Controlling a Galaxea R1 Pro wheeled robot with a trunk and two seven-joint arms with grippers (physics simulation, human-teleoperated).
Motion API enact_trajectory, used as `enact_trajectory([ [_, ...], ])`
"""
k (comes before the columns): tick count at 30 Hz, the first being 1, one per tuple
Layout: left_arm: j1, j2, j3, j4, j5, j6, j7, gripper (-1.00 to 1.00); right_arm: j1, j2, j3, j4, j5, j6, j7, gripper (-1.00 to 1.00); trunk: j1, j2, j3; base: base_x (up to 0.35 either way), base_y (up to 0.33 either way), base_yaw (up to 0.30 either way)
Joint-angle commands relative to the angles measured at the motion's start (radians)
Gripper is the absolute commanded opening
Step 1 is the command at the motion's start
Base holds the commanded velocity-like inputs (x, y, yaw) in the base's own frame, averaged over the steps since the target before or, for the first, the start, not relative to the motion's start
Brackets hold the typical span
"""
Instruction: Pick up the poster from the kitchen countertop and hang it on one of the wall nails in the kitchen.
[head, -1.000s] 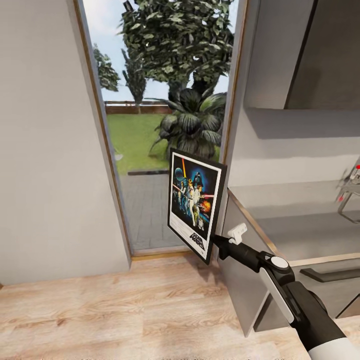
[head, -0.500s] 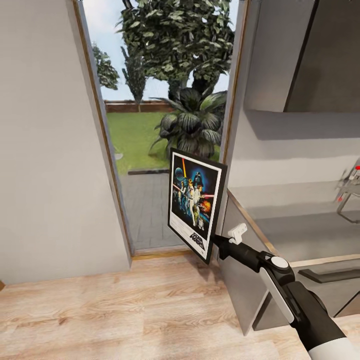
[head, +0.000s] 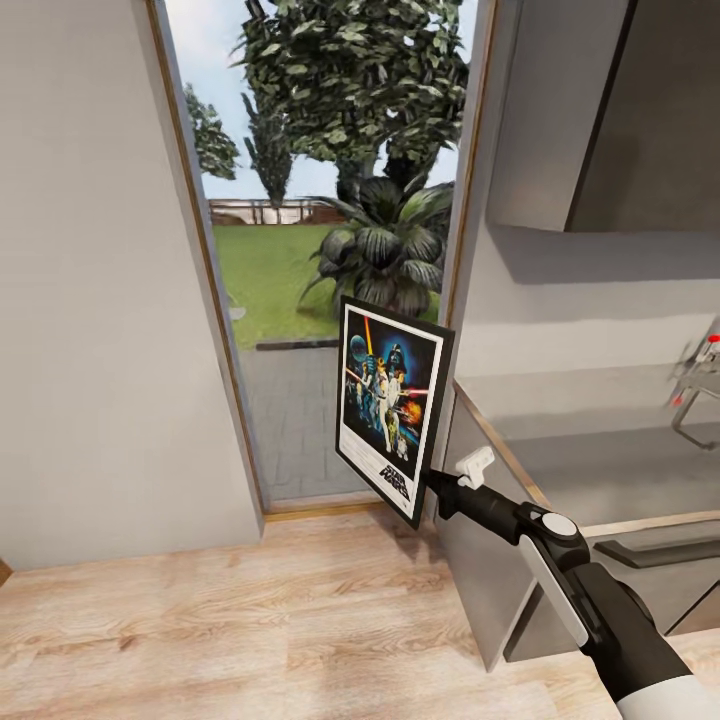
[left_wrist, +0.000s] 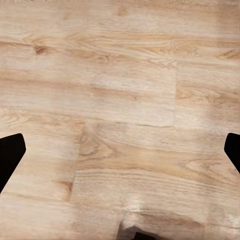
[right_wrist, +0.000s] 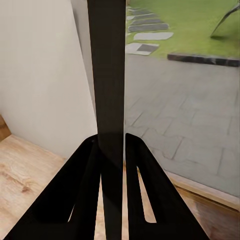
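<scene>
The poster (head: 392, 410), black-framed with colourful figures on dark blue, hangs upright in the air in front of a glass door. My right gripper (head: 432, 481) is shut on its lower right corner. In the right wrist view the poster (right_wrist: 106, 75) stands edge-on as a dark strip pinched between the two fingers (right_wrist: 84, 192) of the right gripper (right_wrist: 112, 140). The kitchen countertop (head: 610, 455) lies to the right of the poster. My left gripper (left_wrist: 120, 155) is open over bare wood floor, with nothing between its fingertips (left_wrist: 10, 156). The wall nails are out of view.
A pale grey wall (head: 100, 300) stands left of the glass door (head: 320, 250), which looks onto a garden. An upper cabinet (head: 600, 110) hangs above the counter, and a chrome tap (head: 700, 385) is at the far right. Light wood floor (head: 250, 620) stretches below.
The whole picture has shifted slightly, so the camera has moved a little. The poster and right arm keep the same place in the view, grip unchanged.
</scene>
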Motion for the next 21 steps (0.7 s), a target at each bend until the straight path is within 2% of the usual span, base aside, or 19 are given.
enact_trajectory([
  [1, 0.0, -0.001, 0.005, -0.001, 0.0, -0.001, -0.008, 1.0, -0.001, -0.001, 0.001, -0.001, -0.013, 0.01, 0.002, -1.0, 0.0, -0.001, -0.001, 0.0, 0.0, 0.0],
  [21, 0.0, -0.001, 0.006, -0.004, 0.0, -0.002, -0.008, 1.0, -0.001, -0.001, 0.0, -0.001, -0.013, 0.009, 0.002, -1.0, 0.0, -0.001, -0.001, 0.0, 0.0, 0.0],
])
